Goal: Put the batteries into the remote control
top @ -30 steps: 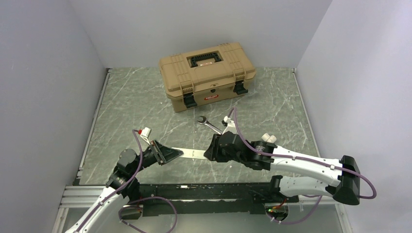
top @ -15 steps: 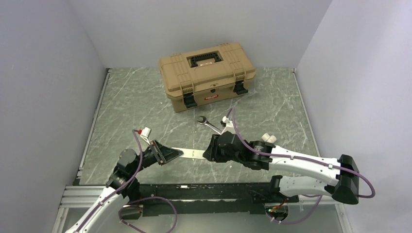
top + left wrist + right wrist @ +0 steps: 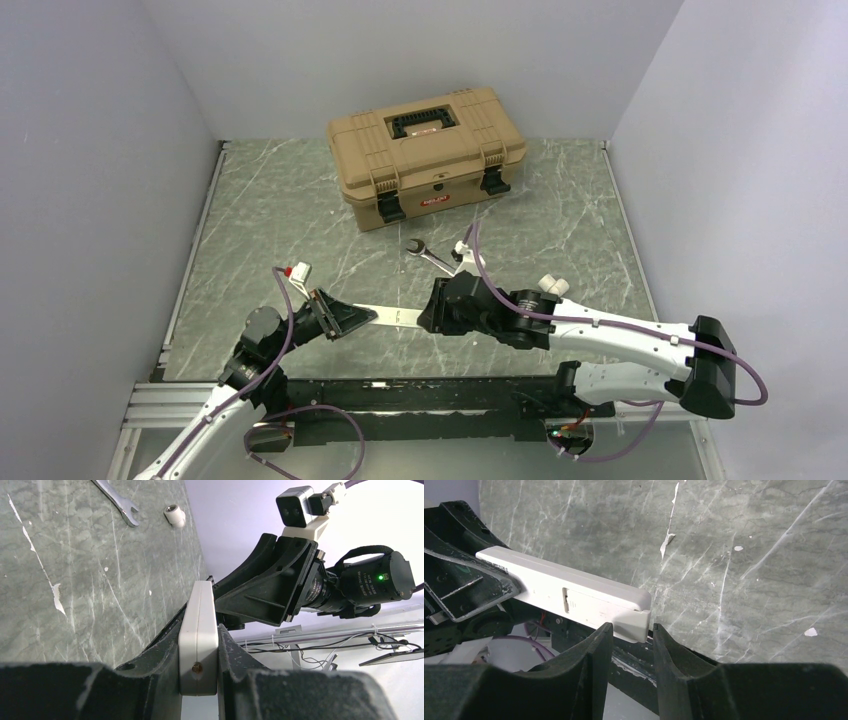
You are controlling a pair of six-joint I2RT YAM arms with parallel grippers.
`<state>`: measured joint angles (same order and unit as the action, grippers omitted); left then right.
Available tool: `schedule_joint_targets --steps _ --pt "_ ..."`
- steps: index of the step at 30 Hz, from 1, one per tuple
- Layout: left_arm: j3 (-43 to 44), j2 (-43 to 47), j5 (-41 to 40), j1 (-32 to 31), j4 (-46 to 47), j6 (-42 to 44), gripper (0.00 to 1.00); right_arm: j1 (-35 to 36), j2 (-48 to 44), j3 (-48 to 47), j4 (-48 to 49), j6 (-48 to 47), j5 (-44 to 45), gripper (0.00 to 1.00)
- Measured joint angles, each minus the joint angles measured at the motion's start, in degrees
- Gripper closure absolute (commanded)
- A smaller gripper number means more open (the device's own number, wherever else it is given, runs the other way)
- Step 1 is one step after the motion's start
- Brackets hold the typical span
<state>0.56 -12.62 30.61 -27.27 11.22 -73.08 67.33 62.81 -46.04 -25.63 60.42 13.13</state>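
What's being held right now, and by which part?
The remote control, held by the left arm. The left gripper is clamped on one end, and the right gripper is part open at the opposite end.

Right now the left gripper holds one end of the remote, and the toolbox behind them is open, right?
No: the toolbox is shut, as the top view shows. The left gripper does hold one end of the remote.

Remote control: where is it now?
Top view: the remote control spans the gap between the left gripper and right gripper, only the left one clamped on an end, near the front middle of the table, the wrench just beyond.
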Motion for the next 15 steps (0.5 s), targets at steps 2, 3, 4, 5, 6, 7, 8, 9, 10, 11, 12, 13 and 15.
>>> schedule_joint_targets --steps 2,3,4,5,6,7,8,9,10,11,12,13,15 --pt "0.0 0.0 0.0 0.0 0.0 0.0 1.0 0.0 0.13 0.02 0.0 0.0 0.0 0.63" --pt "0.0 0.0 0.0 0.0 0.0 0.0 1.0 0.0 0.17 0.02 -0.02 0.0 0.0 0.63" --pt "0.0 0.0 0.0 0.0 0.0 0.0 1.0 0.0 0.2 0.02 -0.02 0.0 0.02 0.63" --pt "0.0 0.0 0.0 0.0 0.02 0.0 1.0 0.0 0.2 0.0 -0.04 0.0 0.02 0.63" --pt "0.0 -0.02 0.0 0.0 0.02 0.0 1.0 0.0 0.22 0.0 -0.04 0.0 0.04 0.63" --pt "0.0 -0.04 0.0 0.0 0.02 0.0 1.0 0.0 0.22 0.02 -0.07 0.0 0.04 0.63" --pt "0.0 -0.17 0.0 0.0 0.07 0.0 1.0 0.0 0.22 0.02 -0.07 0.0 0.04 0.63" --pt "0.0 -0.35 0.0 0.0 0.07 0.0 1.0 0.0 0.22 0.0 -0.07 0.0 0.04 0.63" --pt "0.0 -0.52 0.0 0.0 0.07 0.0 1.0 0.0 0.24 0.02 -0.09 0.0 0.04 0.63" --pt "0.0 -0.74 0.0 0.0 0.07 0.0 1.0 0.0 0.24 0.0 -0.09 0.0 0.04 0.63" --pt "0.0 -0.87 0.0 0.0 0.07 0.0 1.0 0.0 0.26 0.02 -0.09 0.0 0.04 0.64" --pt "0.0 -0.96 0.0 0.0 0.07 0.0 1.0 0.0 0.33 0.0 -0.11 -0.02 0.04 0.64" --pt "0.0 -1.03 0.0 0.0 0.07 0.0 1.0 0.0 0.55 -0.04 -0.33 -0.02 0.04 0.64"
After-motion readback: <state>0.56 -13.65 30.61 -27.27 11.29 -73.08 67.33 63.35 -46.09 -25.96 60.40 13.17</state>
